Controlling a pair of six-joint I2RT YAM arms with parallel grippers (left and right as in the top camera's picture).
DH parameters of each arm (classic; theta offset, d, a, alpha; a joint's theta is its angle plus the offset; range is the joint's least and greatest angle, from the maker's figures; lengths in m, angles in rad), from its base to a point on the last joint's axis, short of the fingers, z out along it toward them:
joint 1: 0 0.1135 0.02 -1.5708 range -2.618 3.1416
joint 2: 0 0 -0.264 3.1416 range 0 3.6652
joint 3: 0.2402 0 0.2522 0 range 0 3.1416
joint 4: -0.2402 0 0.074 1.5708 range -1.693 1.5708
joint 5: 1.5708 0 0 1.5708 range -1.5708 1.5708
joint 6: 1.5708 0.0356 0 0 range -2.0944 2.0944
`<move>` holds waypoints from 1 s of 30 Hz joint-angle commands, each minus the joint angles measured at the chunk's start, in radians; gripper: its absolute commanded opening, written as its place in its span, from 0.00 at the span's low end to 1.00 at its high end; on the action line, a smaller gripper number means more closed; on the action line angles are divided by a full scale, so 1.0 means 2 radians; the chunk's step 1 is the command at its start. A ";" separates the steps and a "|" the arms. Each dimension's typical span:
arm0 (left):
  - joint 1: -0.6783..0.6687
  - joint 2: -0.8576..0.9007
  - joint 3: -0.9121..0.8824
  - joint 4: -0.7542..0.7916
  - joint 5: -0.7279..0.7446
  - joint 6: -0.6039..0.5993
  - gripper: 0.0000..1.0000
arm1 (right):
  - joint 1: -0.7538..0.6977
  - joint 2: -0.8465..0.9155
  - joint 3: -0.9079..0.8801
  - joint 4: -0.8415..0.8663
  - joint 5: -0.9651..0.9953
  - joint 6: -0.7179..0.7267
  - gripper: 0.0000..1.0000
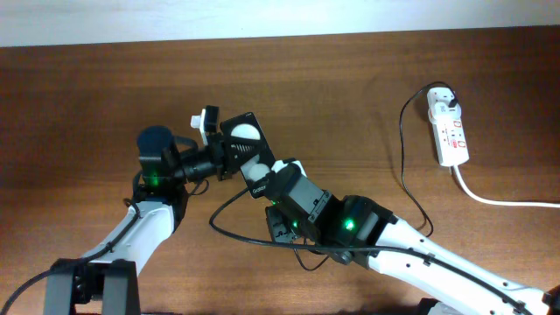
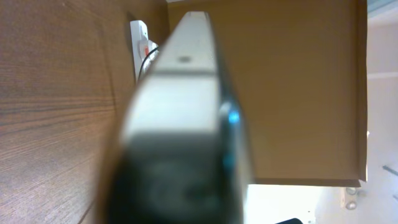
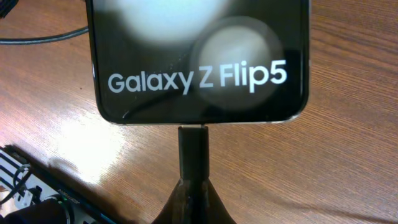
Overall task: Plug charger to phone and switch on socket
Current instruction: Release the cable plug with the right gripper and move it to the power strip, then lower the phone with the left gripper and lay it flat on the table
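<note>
The phone [image 1: 242, 150] sits left of centre over the table [image 1: 350, 79], face up, with two white circles and the lettering "Galaxy Z Flip5" legible in the right wrist view. It is held clear of the wood. The left gripper [image 1: 213, 144] is clamped on the phone's left edge, and that edge fills the left wrist view as a blur. The plug tip [image 3: 194, 146] of the charger [image 1: 403, 166] meets the middle of the phone's lower edge, pinched between the closed jaws of the right gripper [image 3: 194, 190]. The black cable loops near the right arm, then runs up to the white adapter [image 1: 443, 98] seated in the socket [image 1: 451, 136], well apart at the table's right.
</note>
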 commanded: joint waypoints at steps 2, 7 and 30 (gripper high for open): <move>-0.043 0.001 0.003 0.001 0.071 0.029 0.00 | -0.004 0.004 0.010 0.040 0.016 -0.012 0.04; -0.064 0.001 -0.008 0.001 0.092 0.033 0.00 | -0.004 0.004 0.041 0.044 0.018 -0.033 0.04; -0.096 0.001 0.013 0.021 -0.050 0.164 0.00 | -0.004 -0.309 0.044 -0.145 0.209 -0.036 0.99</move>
